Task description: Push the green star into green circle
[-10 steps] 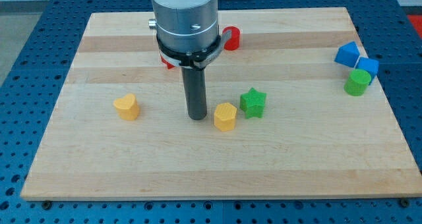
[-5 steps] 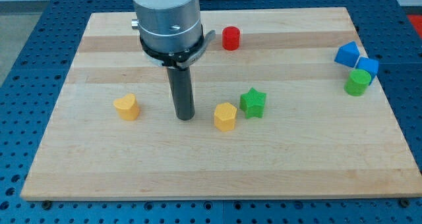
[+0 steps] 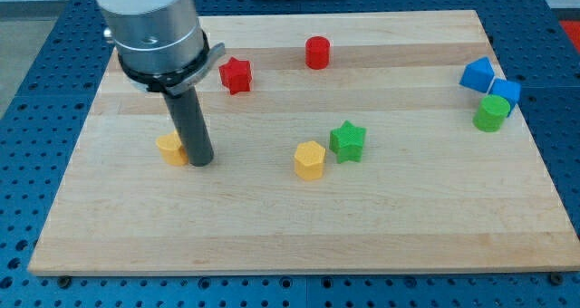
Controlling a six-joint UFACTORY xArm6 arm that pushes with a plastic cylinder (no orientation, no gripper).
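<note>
Tip (image 3: 200,161) at frame left, touching yellow block (image 3: 170,149); green star (image 3: 347,141) center, green circle (image 3: 491,113) far right. No pincer.

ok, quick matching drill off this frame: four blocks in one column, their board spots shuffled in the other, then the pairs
Things:
1. green star
2. green circle
3. red star
4. yellow heart

Places:
A. at the view's right edge, just below the two blue blocks
B. touching or almost touching my tip, on its left in the view
C. mid-board, just right of the yellow hexagon
D. toward the view's top, left of the red cylinder

Pairs: 1-C, 2-A, 3-D, 4-B
</note>
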